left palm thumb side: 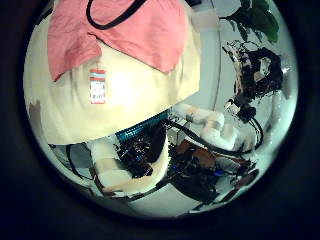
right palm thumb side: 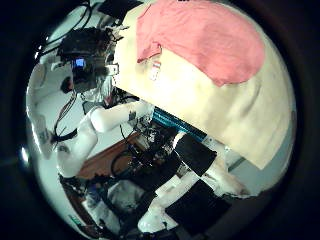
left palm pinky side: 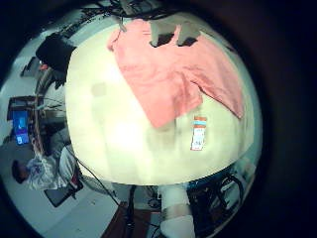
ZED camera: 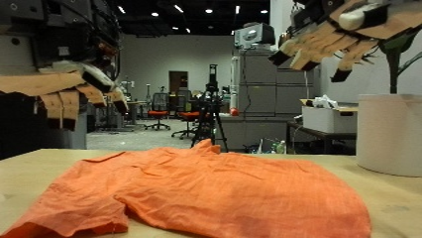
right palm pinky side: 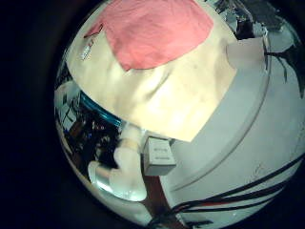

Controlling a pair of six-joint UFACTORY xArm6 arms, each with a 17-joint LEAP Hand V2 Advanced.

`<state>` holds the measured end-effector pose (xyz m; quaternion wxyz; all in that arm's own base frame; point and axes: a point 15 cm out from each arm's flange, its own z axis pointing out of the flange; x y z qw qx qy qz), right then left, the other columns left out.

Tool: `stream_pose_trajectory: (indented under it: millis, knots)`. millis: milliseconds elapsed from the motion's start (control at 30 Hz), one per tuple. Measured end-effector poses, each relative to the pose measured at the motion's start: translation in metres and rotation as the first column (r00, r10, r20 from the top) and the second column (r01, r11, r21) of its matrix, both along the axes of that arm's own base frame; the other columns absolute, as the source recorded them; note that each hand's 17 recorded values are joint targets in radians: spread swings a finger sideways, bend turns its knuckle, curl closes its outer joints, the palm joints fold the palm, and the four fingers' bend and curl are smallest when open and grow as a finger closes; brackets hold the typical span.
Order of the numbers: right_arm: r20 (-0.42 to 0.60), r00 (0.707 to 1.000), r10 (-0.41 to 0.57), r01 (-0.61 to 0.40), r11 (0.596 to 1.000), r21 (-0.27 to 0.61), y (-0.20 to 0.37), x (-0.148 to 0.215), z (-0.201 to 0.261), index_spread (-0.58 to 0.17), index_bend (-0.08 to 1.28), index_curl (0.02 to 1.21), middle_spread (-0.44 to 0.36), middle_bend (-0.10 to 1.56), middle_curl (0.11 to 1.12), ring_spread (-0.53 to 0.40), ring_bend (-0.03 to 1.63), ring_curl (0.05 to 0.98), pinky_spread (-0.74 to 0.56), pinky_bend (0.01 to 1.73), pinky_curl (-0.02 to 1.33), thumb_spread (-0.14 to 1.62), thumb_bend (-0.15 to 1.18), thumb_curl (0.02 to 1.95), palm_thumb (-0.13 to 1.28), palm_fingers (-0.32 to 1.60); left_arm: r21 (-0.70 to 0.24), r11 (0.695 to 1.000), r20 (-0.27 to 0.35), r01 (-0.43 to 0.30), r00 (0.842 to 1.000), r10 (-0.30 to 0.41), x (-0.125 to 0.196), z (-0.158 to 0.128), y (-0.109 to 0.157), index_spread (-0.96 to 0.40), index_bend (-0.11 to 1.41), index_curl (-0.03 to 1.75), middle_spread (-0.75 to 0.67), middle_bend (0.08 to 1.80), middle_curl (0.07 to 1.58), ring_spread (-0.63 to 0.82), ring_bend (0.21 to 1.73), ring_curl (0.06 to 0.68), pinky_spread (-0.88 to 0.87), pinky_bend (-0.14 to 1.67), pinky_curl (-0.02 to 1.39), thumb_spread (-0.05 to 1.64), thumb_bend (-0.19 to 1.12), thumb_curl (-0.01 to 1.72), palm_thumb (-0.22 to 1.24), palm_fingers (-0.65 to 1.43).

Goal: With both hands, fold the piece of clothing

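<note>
**Both hands raised, garment lying free on the table**

From the outside view I see the orange-pink piece of clothing [ZED camera: 211, 193] lying rumpled on the pale table [ZED camera: 33, 164], partly bunched, one edge turned over near the front. Nothing touches it.

Both hands hang high above it, well apart from the cloth. The hand at one side of the view, taken as the left hand [ZED camera: 72, 87], shows fingers relaxed and drooping, holding nothing. The right hand [ZED camera: 337, 35], at the other side, likewise has its fingers loosely extended and empty.

The left little-finger palm view shows the whole garment [left palm pinky side: 173, 69] spread toward one end of the table [left palm pinky side: 109, 119], with a small tag [left palm pinky side: 199, 133] lying on the table just beside its edge. The right palm views show the same cloth [right palm pinky side: 152, 31] from well above.
</note>
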<state>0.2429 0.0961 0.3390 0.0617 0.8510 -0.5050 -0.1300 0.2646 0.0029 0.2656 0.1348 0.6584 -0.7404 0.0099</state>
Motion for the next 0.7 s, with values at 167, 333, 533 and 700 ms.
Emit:
stream_pose_trajectory:
  millis: [167,333,533,700]
  knots:
    - [0.014,1.000,-0.012,0.012,1.000,0.003,-0.002,-0.001,0.004,-0.246,0.20,0.35,0.150,0.18,0.26,0.273,0.19,0.226,0.41,0.25,0.32,1.15,-0.02,0.29,0.60,0.14,0.001,1.000,0.004,0.013,1.000,-0.013,0.001,0.001,-0.003,0.01,0.15,0.28,0.36,0.23,0.33,0.53,0.44,0.223,0.55,0.25,0.31,0.94,-0.03,0.31,0.21,0.08]
    - [0.009,1.000,-0.012,0.012,1.000,0.002,-0.002,-0.001,0.002,-0.248,0.20,0.36,0.149,0.18,0.26,0.272,0.19,0.224,0.41,0.25,0.32,1.15,-0.02,0.29,0.60,0.14,-0.001,1.000,-0.002,0.019,1.000,-0.019,0.000,-0.002,-0.005,0.01,0.16,0.28,0.29,0.27,0.34,0.54,0.43,0.216,0.55,0.23,0.31,0.94,-0.03,0.31,0.21,0.11]
    - [0.009,1.000,-0.016,0.016,1.000,0.001,-0.003,-0.001,0.002,-0.248,0.19,0.36,0.149,0.18,0.26,0.272,0.19,0.223,0.41,0.25,0.32,1.15,-0.02,0.28,0.60,0.14,0.010,0.999,-0.021,0.045,0.999,-0.045,-0.001,-0.010,-0.010,0.03,0.16,0.29,0.44,0.22,0.32,0.54,0.45,0.222,0.55,0.25,0.32,0.95,-0.02,0.31,0.22,0.09]
    - [0.010,1.000,-0.026,0.026,1.000,0.000,-0.006,0.000,0.003,-0.248,0.19,0.36,0.149,0.18,0.26,0.272,0.19,0.222,0.41,0.25,0.32,1.15,-0.02,0.28,0.60,0.14,0.085,0.993,-0.024,0.077,0.997,-0.075,0.004,-0.019,0.000,0.03,0.12,0.27,0.37,0.33,0.35,0.53,0.45,0.217,0.53,0.22,0.30,0.97,-0.02,0.31,0.26,0.16]
